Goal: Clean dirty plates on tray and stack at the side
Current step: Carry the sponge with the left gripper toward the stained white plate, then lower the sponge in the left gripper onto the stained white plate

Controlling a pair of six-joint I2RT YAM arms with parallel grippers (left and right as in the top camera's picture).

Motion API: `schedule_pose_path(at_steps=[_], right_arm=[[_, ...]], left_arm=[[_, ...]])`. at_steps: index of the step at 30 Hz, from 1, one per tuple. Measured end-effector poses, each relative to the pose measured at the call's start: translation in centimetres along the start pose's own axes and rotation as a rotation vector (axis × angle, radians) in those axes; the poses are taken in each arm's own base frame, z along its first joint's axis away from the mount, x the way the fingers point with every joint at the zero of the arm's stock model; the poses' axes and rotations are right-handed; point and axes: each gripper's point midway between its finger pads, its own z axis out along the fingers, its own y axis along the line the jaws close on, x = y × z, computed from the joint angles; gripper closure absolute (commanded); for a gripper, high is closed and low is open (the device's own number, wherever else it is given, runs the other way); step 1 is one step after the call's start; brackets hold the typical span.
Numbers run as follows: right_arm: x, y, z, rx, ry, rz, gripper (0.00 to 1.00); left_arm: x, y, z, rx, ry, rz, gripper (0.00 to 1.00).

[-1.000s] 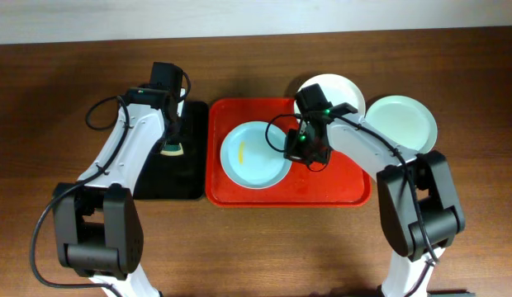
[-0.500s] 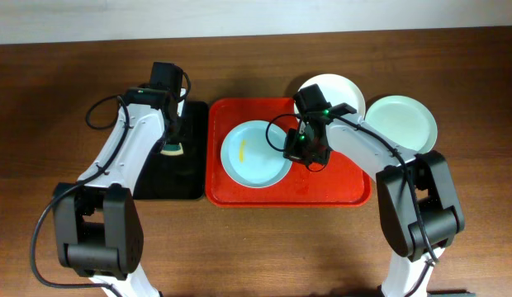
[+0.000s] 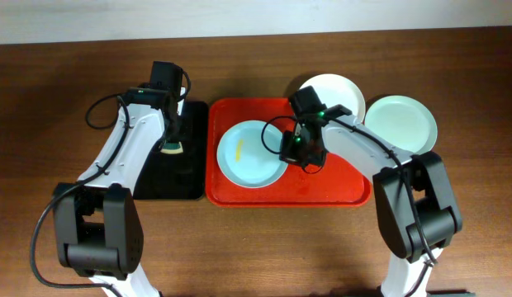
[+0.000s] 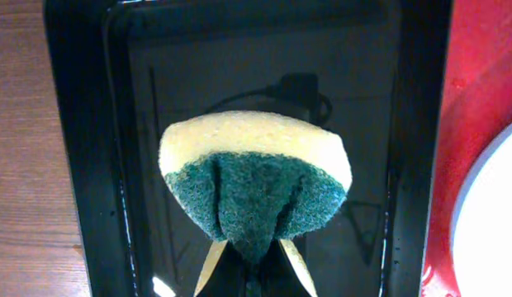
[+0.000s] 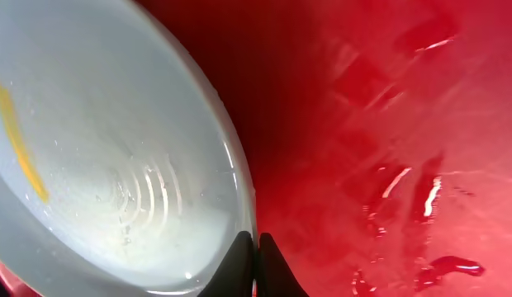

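Note:
The light blue plate (image 3: 250,155) with a yellow smear (image 3: 240,151) lies on the left half of the red-orange tray (image 3: 338,183). My right gripper (image 3: 291,149) is shut on the plate's right rim; the right wrist view shows the fingers (image 5: 256,247) pinching the rim of the plate (image 5: 99,165) over the tray (image 5: 388,124). The white plate (image 3: 338,89) lies over the tray's back right corner, and the mint green plate (image 3: 402,124) lies on the table to the right of the tray. My left gripper (image 4: 254,260) is shut on a yellow-and-green sponge (image 4: 254,186).
The sponge (image 3: 173,149) hangs over a narrow black tray (image 3: 169,183) left of the red tray; the left wrist view shows its wet black floor (image 4: 82,124) and the red tray's edge (image 4: 475,82). The wooden table surrounds everything.
My right gripper has shifted slightly left with the blue plate's rim in it, and the plate has slid a little left. The left arm has not moved.

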Motion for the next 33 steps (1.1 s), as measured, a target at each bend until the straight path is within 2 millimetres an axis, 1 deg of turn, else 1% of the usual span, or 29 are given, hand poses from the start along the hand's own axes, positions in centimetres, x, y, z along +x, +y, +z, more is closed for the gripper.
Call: schedule_pose_path(at_steps=[5, 16, 22, 33], right_arm=[[-0.1, 0.6, 0.1, -0.019, -0.005, -0.010, 0.96], [-0.1, 0.8, 0.1, -0.029, -0.006, -0.014, 0.96], [0.5, 1.9, 0.3, -0.037, -0.007, -0.045, 0.96], [0.5, 1.9, 0.3, -0.038, -0.008, -0.054, 0.96]], left_arm=[[0.0, 0.0, 0.0, 0.001, 0.000, 0.000, 1.00], [0.0, -0.3, 0.0, 0.019, 0.001, 0.000, 1.00], [0.0, -0.4, 0.0, 0.023, 0.001, 0.000, 1.00], [0.0, -0.4, 0.0, 0.023, 0.001, 0.000, 1.00]])
